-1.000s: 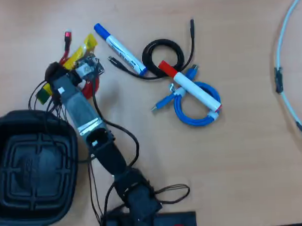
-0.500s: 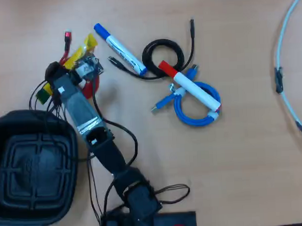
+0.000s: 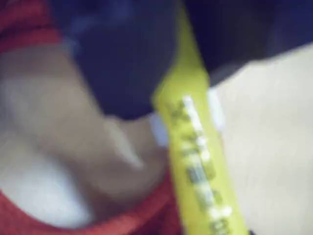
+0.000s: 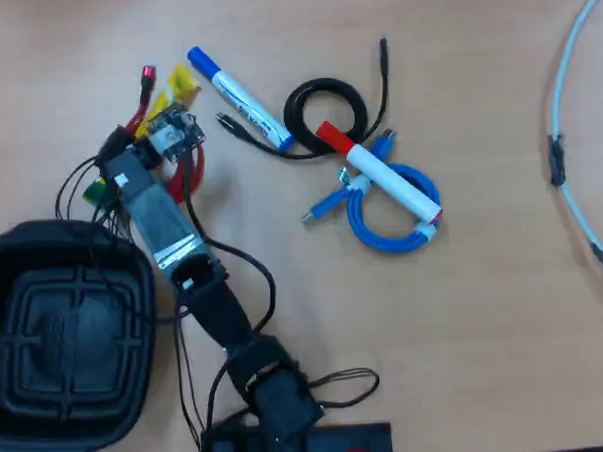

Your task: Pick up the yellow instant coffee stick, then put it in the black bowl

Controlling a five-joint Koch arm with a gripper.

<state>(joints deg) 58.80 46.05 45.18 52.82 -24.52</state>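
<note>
The yellow instant coffee stick fills the blurred wrist view, running from top centre to the bottom between two dark jaws. My gripper looks shut on it. In the overhead view the gripper sits at the upper left, under the wrist. Only the stick's yellow tip and its green end stick out on either side. The black bowl lies at the lower left, just below and left of the gripper, with nothing in it.
A thin red cable loops around the gripper. To its right lie a blue-capped marker, a black cable coil, a red-capped marker and a blue cable coil. A white cable runs along the right edge.
The gripper has shifted slightly up and right. Less of the yellow stick shows beside it, its green end has drawn in, and the red cable's tip has moved a little right.
</note>
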